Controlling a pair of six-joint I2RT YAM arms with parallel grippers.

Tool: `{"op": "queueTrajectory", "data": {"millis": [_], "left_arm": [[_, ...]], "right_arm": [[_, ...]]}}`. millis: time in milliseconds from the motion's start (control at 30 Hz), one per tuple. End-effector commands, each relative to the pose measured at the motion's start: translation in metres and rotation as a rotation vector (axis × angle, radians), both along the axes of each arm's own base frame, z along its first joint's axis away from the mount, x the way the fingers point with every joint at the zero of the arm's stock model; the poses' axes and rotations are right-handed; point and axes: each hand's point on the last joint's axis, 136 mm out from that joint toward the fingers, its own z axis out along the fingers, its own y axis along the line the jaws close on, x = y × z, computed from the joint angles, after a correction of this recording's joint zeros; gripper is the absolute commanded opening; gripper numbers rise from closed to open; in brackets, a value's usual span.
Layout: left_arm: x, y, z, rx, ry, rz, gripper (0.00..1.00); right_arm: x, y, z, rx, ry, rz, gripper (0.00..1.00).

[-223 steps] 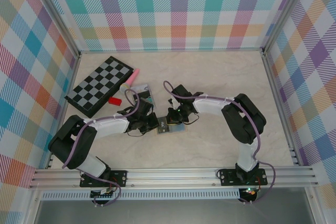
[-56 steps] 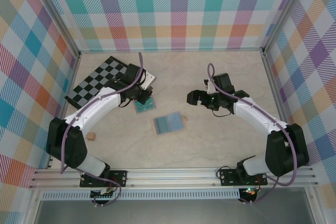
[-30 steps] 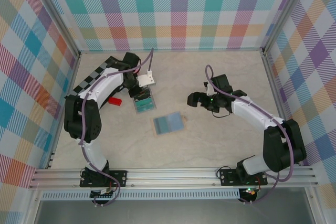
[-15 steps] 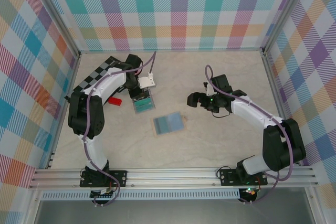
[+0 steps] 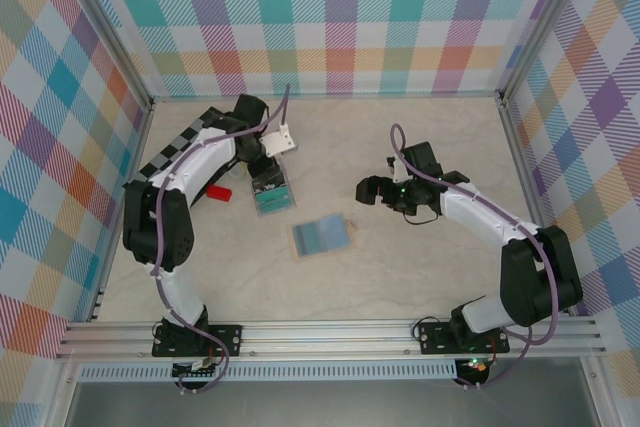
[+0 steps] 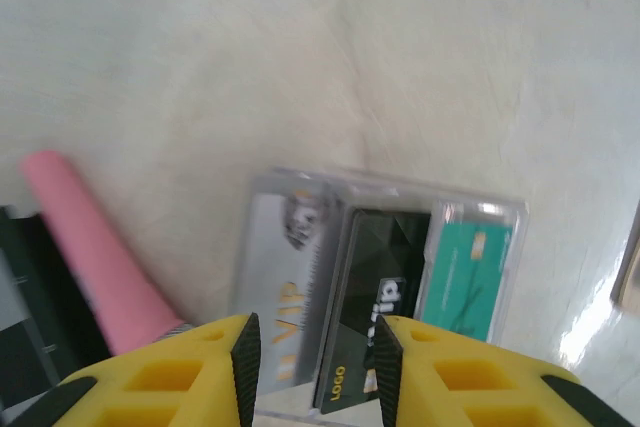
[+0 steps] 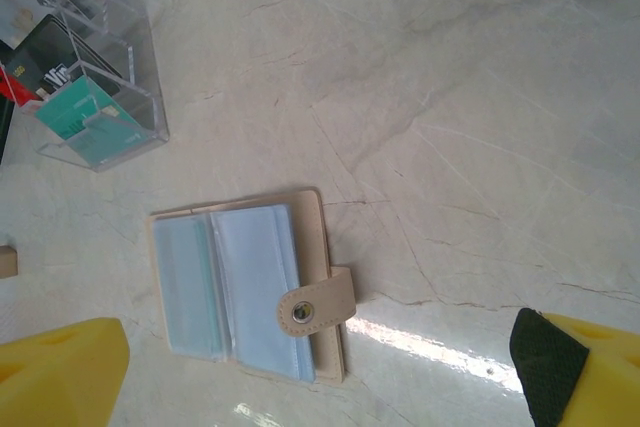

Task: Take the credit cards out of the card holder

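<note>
Looking down from the overhead camera, I see the card holder (image 5: pixel 321 236) lying open and flat on the bench (image 5: pixel 420 277), light-blue panels up, between the two arms and touched by neither. My right wrist camera shows its tan strap with the snap folded over the right panel. The right claw (image 5: pixel 372 189) hangs near the holder, beyond its right edge, jaws spread wide with nothing in them. The left claw (image 5: pixel 264 165) hovers over the far end of a clear plastic case (image 5: pixel 273 195), its yellow fingers (image 6: pixel 170 377) a little apart and clamping nothing. Inside the case a silver card (image 6: pixel 285 277), a black card (image 6: pixel 385 287) and a teal card (image 6: pixel 465 277) sit side by side. A pink tube (image 6: pixel 90 237) lies just beside the case.
</note>
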Motion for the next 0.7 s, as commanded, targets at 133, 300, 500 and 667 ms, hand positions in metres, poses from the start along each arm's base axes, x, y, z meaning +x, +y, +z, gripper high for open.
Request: {"op": "queueTrajectory", "data": {"millis": [133,300,500,667], "left_arm": [[0.003,0.017,0.078,-0.261,-0.197,0.359,0.38],[-0.02,0.033,0.078,-0.4,-0.19,0.589,0.41],[-0.06,0.055,0.07,-0.629,-0.178,0.865,0.63],[-0.095,0.087,0.064,-0.758,-0.214,1.103,0.79]], "right_arm": [[-0.004,0.005,0.009,0.017,-0.02,0.045,0.99],[-0.015,0.02,0.006,-0.046,-0.026,0.099,0.98],[-0.043,0.056,-0.007,-0.177,-0.041,0.237,0.97],[-0.062,0.089,-0.026,-0.263,0.009,0.297,0.96]]}}
